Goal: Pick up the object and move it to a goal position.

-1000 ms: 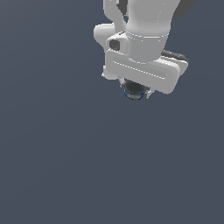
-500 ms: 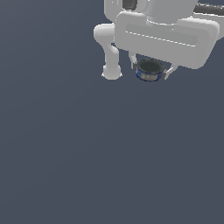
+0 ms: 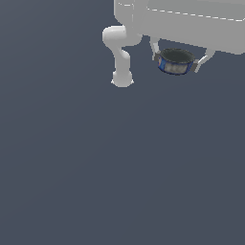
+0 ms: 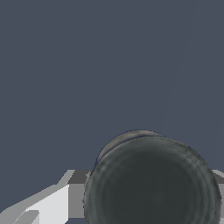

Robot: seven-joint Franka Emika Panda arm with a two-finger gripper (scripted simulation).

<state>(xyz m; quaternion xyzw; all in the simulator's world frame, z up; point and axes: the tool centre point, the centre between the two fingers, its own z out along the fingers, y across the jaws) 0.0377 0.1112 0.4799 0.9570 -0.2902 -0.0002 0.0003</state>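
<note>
The object is a small short round can (image 3: 176,61) with a dark top and a blue and silvery-tan label band. It hangs in the air near the top of the exterior view, held between my two fingers (image 3: 155,50). My gripper (image 3: 178,58) is shut on the can's sides, under the large white hand that fills the top right. In the wrist view the can's dark round top (image 4: 153,183) fills the lower right of the frame close to the camera, with one white finger (image 4: 48,203) beside it.
The white arm base and links (image 3: 121,57) stand at the exterior view's left of the can. A plain dark grey-blue floor (image 3: 119,167) lies under everything.
The hand has risen and moved toward the camera and to the exterior view's right, carrying the can with it. The can stays held throughout.
</note>
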